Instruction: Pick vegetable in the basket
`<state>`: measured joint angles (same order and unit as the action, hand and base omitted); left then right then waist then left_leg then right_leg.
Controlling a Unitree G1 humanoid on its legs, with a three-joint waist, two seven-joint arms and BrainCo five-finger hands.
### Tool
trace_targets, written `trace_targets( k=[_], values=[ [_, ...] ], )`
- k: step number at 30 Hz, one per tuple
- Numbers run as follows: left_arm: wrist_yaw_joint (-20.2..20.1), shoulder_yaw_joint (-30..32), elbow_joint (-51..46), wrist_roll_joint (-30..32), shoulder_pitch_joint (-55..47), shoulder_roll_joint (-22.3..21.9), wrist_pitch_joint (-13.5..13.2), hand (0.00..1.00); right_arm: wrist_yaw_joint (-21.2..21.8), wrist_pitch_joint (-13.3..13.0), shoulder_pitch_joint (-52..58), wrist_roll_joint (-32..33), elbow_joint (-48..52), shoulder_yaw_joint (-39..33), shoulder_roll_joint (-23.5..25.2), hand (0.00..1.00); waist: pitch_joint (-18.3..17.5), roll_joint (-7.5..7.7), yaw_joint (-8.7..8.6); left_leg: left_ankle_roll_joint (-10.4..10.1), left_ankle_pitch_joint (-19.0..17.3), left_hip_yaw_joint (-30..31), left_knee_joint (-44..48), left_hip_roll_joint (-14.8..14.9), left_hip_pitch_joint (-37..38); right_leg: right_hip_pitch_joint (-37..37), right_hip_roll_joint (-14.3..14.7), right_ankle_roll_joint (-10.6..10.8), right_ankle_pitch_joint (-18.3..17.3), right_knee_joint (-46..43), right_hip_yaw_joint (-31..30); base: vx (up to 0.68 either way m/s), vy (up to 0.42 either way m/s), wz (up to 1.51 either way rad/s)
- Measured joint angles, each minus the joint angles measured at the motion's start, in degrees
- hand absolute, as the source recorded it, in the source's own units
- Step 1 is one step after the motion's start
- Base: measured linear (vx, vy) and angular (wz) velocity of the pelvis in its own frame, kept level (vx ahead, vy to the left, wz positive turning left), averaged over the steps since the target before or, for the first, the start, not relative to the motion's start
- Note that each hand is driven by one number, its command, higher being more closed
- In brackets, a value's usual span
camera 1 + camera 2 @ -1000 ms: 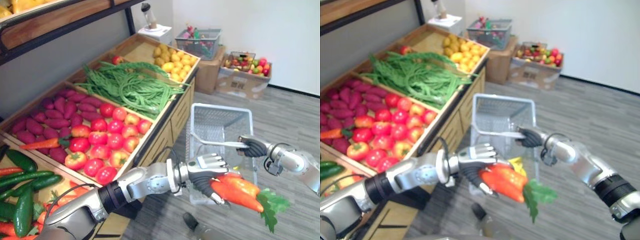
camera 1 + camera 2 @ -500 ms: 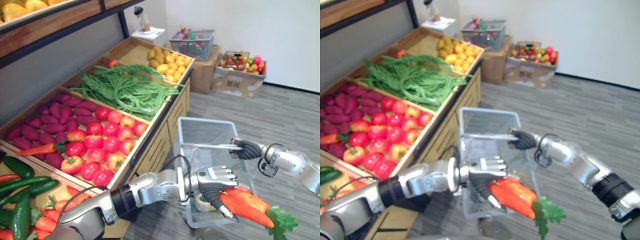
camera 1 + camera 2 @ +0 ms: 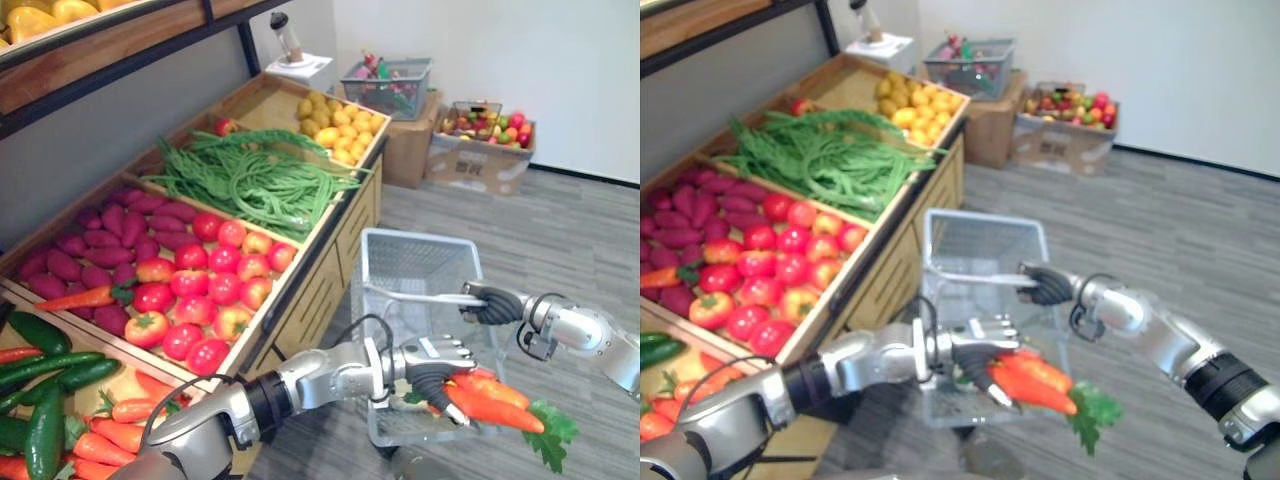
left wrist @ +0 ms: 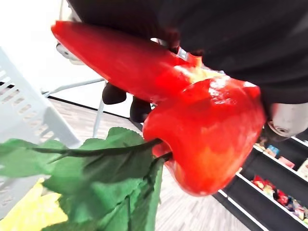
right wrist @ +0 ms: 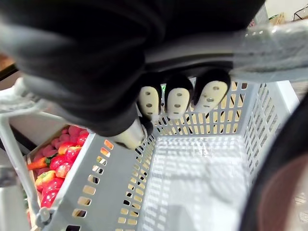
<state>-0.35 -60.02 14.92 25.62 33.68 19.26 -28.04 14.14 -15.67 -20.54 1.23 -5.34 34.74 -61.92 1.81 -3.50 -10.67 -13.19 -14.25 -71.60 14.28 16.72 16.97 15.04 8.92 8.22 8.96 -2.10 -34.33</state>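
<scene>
Your left hand (image 3: 432, 356) stays clenched round the carrots (image 3: 490, 402). It has sunk slightly, and they now hang under its fingers at the basket's (image 3: 408, 262) near corner. Just beyond, your right hand (image 3: 492, 302) grips the handle (image 3: 415, 294). Drop looks close.

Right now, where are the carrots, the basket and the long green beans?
carrots (image 3: 497, 404), left eye view, on the orange body.
basket (image 3: 415, 262), left eye view, on its far mesh wall.
green beans (image 3: 250, 182), left eye view, on the middle of the pile.
</scene>
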Motion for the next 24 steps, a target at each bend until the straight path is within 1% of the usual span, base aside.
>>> trace_targets(
  k=[3, 4, 5, 9, 11, 12, 16, 18, 19, 22, 24],
  values=[
    [0.0, 0.4, 4.2, 1.0, 0.0, -2.5, 1.2, 1.0, 0.2, 0.0, 0.0, 0.0, 0.0, 0.0, 0.1, 1.0, 0.0, 0.0, -0.01, 0.0, 0.0, 0.0, 0.0, 0.0, 0.0, 0.0, 0.0, 0.0, 0.0, -0.1, 0.0, -0.02, -0.02, 0.01],
    [0.1, 1.2, 5.7, 2.3, 0.0, -3.5, 1.3, 1.0, 0.2, 0.0, 0.0, 0.0, 0.0, 0.0, 0.2, 1.0, 0.0, 0.01, 0.0, 0.0, 0.0, 0.1, 0.0, 0.0, 0.0, 0.0, 0.0, 0.0, 0.0, -0.1, 0.1, -0.04, -0.037, 0.01],
    [0.1, 1.6, 6.3, 2.4, 0.0, -3.9, 1.4, 1.0, 0.2, 0.0, 0.0, 0.0, 0.0, 0.0, 0.2, 1.0, 0.0, 0.01, 0.0, 0.0, 0.0, 0.1, 0.0, 0.0, 0.0, 0.1, 0.0, 0.0, 0.0, -0.2, 0.1, -0.04, -0.036, 0.0],
    [0.7, 3.4, 9.3, 2.8, 0.0, -6.3, 3.1, 1.0, 0.3, 0.1, 0.0, 0.2, 0.3, 0.0, 0.2, 1.0, 0.0, 0.05, -0.02, 0.0, 0.0, 0.1, 0.1, -0.1, -0.6, 0.7, 0.0, 0.3, -0.2, -0.5, 0.1, -0.03, -0.031, 0.01],
    [1.5, 4.5, 11.7, 3.4, 0.0, -7.7, 3.7, 1.0, 0.9, 0.4, 0.0, 1.4, 0.3, 0.0, 0.2, 1.0, 0.0, 0.08, 0.0, -0.1, 0.0, 0.1, 0.1, 0.0, -0.8, 1.0, 0.0, 0.3, -0.2, -0.6, 0.1, -0.01, -0.016, 0.01],
    [1.8, 5.0, 12.8, 4.6, 0.1, -8.1, 3.9, 1.0, 1.3, 0.4, 0.0, 1.6, 0.3, 0.0, 0.2, 1.0, 0.1, 0.1, -0.01, -0.2, 0.1, 0.1, 0.1, 0.0, -0.8, 1.0, 0.0, 0.3, -0.2, -0.6, 0.2, 0.0, 0.0, 0.0],
    [1.9, 6.0, 15.7, 5.2, 0.2, -8.4, 4.6, 1.0, 1.4, 0.7, 0.0, 1.6, 0.3, -0.2, 0.2, 1.0, 0.2, 0.35, -0.03, -0.2, 0.1, 0.1, 0.1, 0.0, -0.8, 1.1, 0.0, 0.3, -0.2, -0.8, 0.3, 0.0, 0.0, 0.0],
    [2.1, 6.8, 16.8, 6.9, 0.2, -8.4, 5.2, 1.0, 1.4, 0.7, 0.0, 1.6, 0.3, -0.3, 0.2, 1.0, 0.3, 0.41, -0.01, -0.2, 0.1, 0.1, 0.1, 0.0, -1.0, 1.3, 0.0, 0.3, -0.3, -0.8, 0.3, 0.0, 0.0, 0.0],
    [2.1, 7.2, 17.7, 7.2, 0.2, -8.4, 5.5, 0.0, 1.4, 0.8, 0.0, 1.6, 0.3, -0.4, 0.2, 1.0, 0.3, 0.42, -0.01, -0.2, 0.1, 0.1, 0.1, 0.0, -1.2, 1.5, 0.0, 0.3, -0.3, -0.9, 0.3, 0.0, 0.0, 0.0],
    [2.1, 7.8, 19.0, 7.4, 0.3, -8.5, 5.8, 0.0, 1.5, 1.0, 0.0, 1.7, 0.4, -0.5, 0.2, 1.0, 0.4, 0.61, -0.02, -0.2, 0.1, 0.1, 0.2, 0.0, -1.8, 2.0, 0.0, 0.3, -0.3, -0.9, 0.3, 0.0, 0.0, 0.0],
    [2.1, 8.3, 20.3, 9.5, 0.3, -9.0, 6.2, 0.0, 1.5, 1.3, 0.0, 2.1, 0.4, -0.6, 0.2, 1.0, 0.4, 0.68, 0.0, -0.2, 0.1, 0.0, 0.2, 0.1, -1.8, 2.1, 0.1, 0.2, -0.3, -0.9, 0.3, 0.0, 0.0, 0.0]
  ],
)
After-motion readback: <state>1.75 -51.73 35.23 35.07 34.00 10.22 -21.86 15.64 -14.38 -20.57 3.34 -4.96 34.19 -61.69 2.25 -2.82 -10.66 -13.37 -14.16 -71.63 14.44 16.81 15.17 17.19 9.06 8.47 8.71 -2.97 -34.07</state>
